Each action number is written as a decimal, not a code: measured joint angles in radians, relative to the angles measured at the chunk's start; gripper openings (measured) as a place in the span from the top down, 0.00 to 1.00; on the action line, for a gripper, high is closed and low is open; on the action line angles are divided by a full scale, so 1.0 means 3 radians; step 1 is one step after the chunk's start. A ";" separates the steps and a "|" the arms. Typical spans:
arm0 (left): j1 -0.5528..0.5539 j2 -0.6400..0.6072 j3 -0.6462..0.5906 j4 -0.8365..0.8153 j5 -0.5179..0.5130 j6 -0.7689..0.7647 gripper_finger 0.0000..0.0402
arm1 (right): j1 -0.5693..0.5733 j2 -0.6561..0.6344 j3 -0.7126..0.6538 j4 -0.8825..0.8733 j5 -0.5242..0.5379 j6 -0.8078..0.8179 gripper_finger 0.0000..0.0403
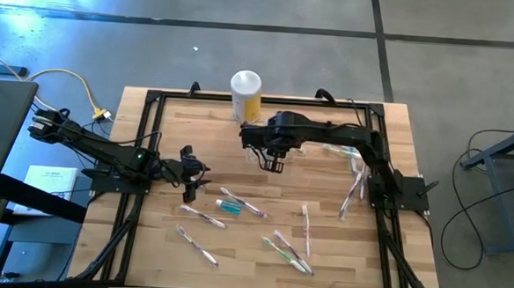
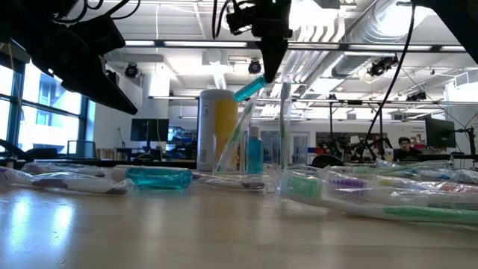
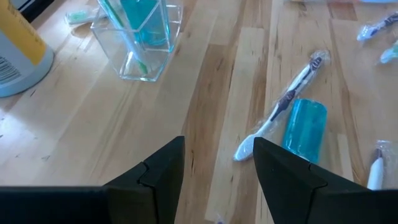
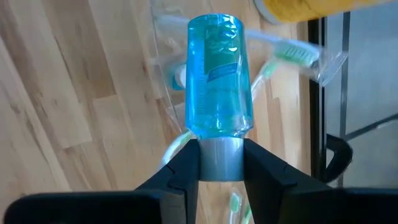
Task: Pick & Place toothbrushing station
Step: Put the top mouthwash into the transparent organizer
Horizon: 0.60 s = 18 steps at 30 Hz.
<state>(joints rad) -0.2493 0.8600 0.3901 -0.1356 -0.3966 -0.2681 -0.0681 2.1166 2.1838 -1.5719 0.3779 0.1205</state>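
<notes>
Right end effector (image 4: 221, 163) clamped around blue bottle's (image 4: 219, 81) grey cap.

My right gripper (image 4: 221, 158) is clamped on the grey cap of a blue bottle (image 4: 219, 78), which points away from the fingers (image 4: 177, 168). Beneath the bottle I see the clear toothbrushing station (image 4: 171, 68) on the wooden table (image 4: 74, 81), a green toothbrush (image 4: 292, 53) leaning in it. A yellow canister (image 4: 305, 7) sits beyond, by the black frame rail (image 4: 316, 93).
</notes>
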 joint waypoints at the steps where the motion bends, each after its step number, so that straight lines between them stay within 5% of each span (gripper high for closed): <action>1: 0.0000 0.0000 0.0000 0.0001 0.0010 -0.0001 0.54 | -0.0001 0.0000 -0.0034 0.0003 0.0009 0.0033 0.78; 18: 0.0000 0.0000 0.0000 0.0010 0.0080 -0.0022 0.54 | -0.0083 -0.0019 -0.0365 0.0001 0.0052 0.0127 0.78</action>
<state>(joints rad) -0.2493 0.8600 0.3901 -0.1326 -0.3725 -0.2747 -0.0929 2.1110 2.0743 -1.5715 0.3934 0.1586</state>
